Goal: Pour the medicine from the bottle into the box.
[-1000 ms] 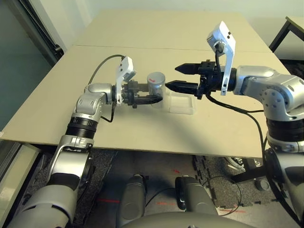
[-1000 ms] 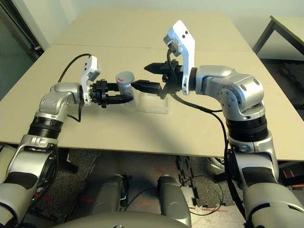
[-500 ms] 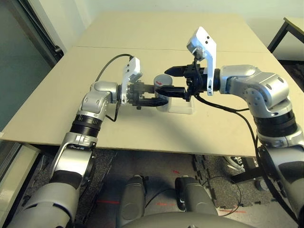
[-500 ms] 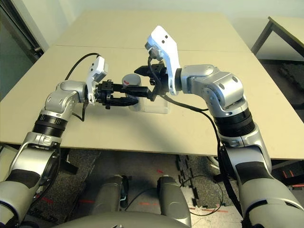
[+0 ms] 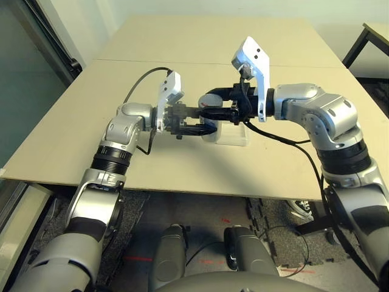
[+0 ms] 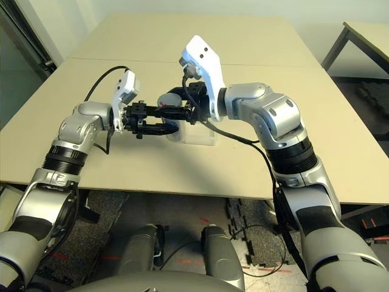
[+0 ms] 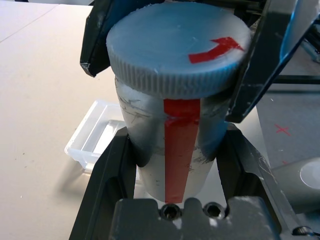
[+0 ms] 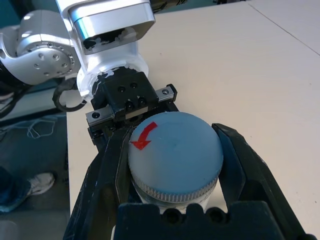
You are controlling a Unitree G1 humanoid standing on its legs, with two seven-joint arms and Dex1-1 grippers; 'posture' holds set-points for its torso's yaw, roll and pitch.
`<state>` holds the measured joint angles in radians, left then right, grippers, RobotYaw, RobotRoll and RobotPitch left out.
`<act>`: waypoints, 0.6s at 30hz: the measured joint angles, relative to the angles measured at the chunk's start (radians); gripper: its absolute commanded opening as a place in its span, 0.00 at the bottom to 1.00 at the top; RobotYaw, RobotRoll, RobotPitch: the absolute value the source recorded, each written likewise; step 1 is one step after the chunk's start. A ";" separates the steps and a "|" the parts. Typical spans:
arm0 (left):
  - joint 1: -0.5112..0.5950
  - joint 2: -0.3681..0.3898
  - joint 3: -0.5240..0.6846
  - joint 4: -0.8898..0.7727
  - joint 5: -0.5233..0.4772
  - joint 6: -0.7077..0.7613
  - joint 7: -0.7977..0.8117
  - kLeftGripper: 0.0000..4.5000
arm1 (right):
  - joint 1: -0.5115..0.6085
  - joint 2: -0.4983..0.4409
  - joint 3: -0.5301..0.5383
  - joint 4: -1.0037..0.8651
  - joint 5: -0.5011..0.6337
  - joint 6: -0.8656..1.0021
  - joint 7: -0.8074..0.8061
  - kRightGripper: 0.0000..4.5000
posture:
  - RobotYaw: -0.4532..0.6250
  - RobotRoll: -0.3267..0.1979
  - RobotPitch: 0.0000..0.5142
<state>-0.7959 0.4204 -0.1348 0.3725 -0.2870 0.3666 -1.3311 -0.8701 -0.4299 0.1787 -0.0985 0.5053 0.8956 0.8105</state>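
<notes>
The silver-grey bottle (image 7: 180, 145) with its red stripe stands upright just above the table, my left gripper (image 5: 204, 120) shut on its body. Its round grey cap (image 8: 175, 155), marked with a red arrow, is on the bottle. My right gripper (image 8: 172, 132) comes from the opposite side with a black finger pressed on each side of that cap. The clear box (image 5: 236, 135) lies on the table right beside and behind the bottle, under my right gripper. The medicine is hidden.
The beige table (image 5: 273, 164) stretches wide around the box, with a seam across it further back. A black-legged table corner (image 5: 371, 30) stands at the far right. My two wrists meet close together over the table's middle.
My right gripper has moved left from over the box, and its fingers have come around the cap. My left gripper has carried the bottle slightly right and up.
</notes>
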 measured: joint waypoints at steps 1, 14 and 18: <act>0.000 0.004 0.001 -0.005 -0.005 0.002 0.000 0.54 | 0.000 0.005 -0.008 0.011 0.007 -0.008 0.007 0.58 | 0.38 0.62 0.13; 0.024 0.062 0.018 -0.228 -0.091 0.186 0.002 0.54 | -0.117 -0.015 -0.040 0.204 0.055 -0.048 0.313 0.58 | 0.42 0.62 0.13; 0.026 0.060 0.046 -0.290 -0.119 0.236 0.033 0.54 | -0.144 -0.005 -0.072 0.226 0.057 -0.052 0.356 0.58 | 0.43 0.62 0.14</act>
<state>-0.7702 0.4803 -0.0888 0.0822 -0.4060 0.6022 -1.2977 -1.0139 -0.4345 0.1072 0.1274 0.5621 0.8432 1.1664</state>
